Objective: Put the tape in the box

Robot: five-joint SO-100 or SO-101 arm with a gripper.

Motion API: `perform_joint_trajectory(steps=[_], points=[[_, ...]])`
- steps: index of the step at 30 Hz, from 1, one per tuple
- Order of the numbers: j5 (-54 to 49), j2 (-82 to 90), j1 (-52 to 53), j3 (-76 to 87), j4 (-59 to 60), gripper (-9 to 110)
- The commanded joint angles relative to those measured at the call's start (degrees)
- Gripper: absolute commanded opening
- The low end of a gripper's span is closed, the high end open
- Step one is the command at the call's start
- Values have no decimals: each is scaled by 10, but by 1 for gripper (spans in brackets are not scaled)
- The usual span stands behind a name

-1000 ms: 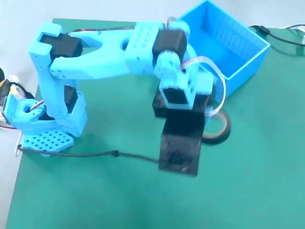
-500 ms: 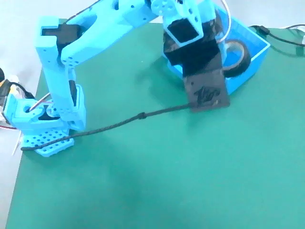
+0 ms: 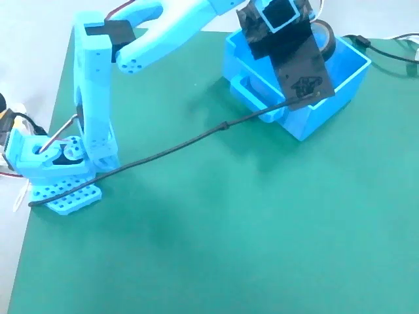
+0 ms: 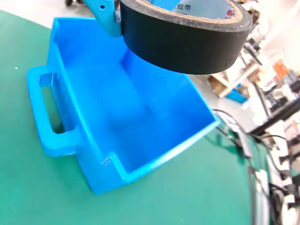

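Note:
In the fixed view the black tape (image 3: 325, 37) hangs over the open blue box (image 3: 351, 75) at the mat's top right. My gripper (image 3: 315, 34) is shut on it, under the black wrist block. The wrist view shows the tape (image 4: 187, 40) large at the top edge, its whitish inner core showing, pinched against a light-blue finger (image 4: 105, 16). The other finger is hidden. Directly below lies the empty inside of the box (image 4: 140, 117), with its loop handle (image 4: 47, 117) on the left side.
A black cable (image 3: 196, 140) runs across the green mat from the arm's base (image 3: 59, 176) at the left up to the wrist. More cables (image 3: 386, 49) lie right of the box. White table surface borders the mat on the left.
The arm has moved across above the mat, mainly toward the top of the fixed view, carrying the tape from beside the box to above its open inside.

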Motion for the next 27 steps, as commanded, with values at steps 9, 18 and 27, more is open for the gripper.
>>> perform_joint_trajectory(steps=[9, 18, 27], points=[[-1, -67, -69, -60, -78, 0], [-1, -74, -91, -60, -95, 0], [-1, -91, -94, -60, -105, 0]])
